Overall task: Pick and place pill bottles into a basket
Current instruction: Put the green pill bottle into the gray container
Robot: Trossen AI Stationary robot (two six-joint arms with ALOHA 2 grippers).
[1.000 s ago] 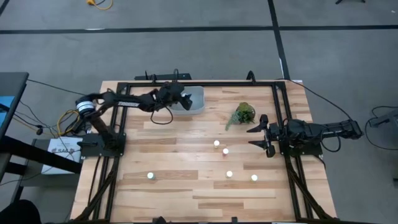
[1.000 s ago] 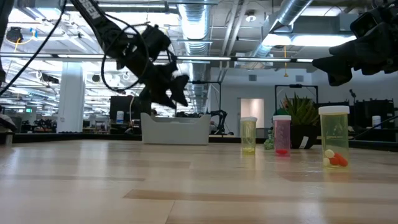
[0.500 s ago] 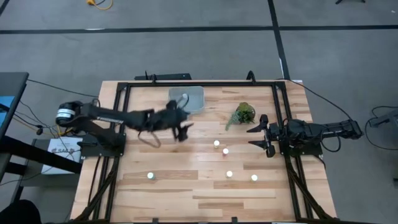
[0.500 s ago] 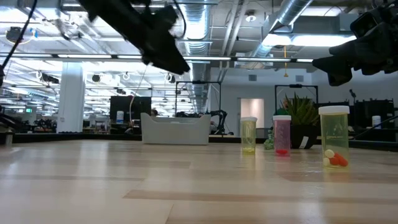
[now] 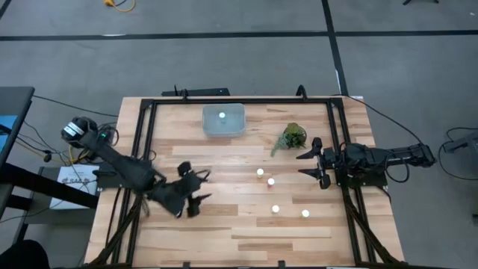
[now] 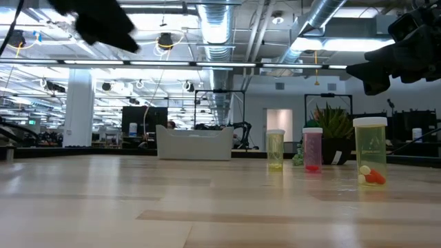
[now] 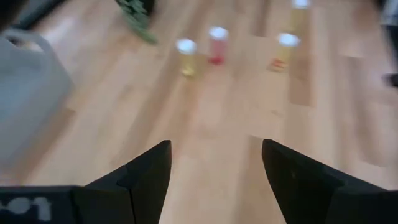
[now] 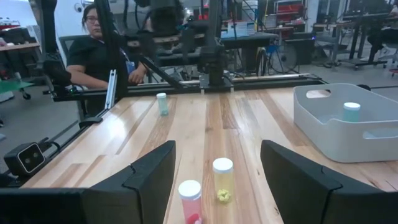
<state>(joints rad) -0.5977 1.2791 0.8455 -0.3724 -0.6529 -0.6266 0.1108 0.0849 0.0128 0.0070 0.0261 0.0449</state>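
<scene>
High view: the wooden plank table (image 5: pixel 239 232), pale and striped by its boards, is framed by black rails. At its far edge sits the basket (image 5: pixel 224 120), a translucent blue-grey plastic bin, rectangular with rounded corners, holding one pill bottle (image 5: pixel 222 116) that shows as a round white cap. Four more pill bottles stand uncovered on the boards on the table's right half: one (image 5: pixel 260 172) with another (image 5: pixel 270 181) just beside it, then two nearer the front (image 5: pixel 275 209) and (image 5: pixel 305 214), well apart from the basket. That makes five counted from above. In the low view three of them show as clear cylinders with white caps, one yellowish (image 6: pixel 275 149), one pinkish (image 6: pixel 312 149), one (image 6: pixel 370 151) with orange and white pills at its bottom. A small green potted plant stands right of the basket.

The left gripper (image 5: pixel 196 188) hangs over the table's front left part, fingers spread wide and holding nothing, as the left wrist view confirms. The right gripper (image 5: pixel 314 164) waits at the right edge near the plant, its fingers also parted and empty. A seated person (image 8: pixel 102 53) shows beyond the table in the right wrist view.
</scene>
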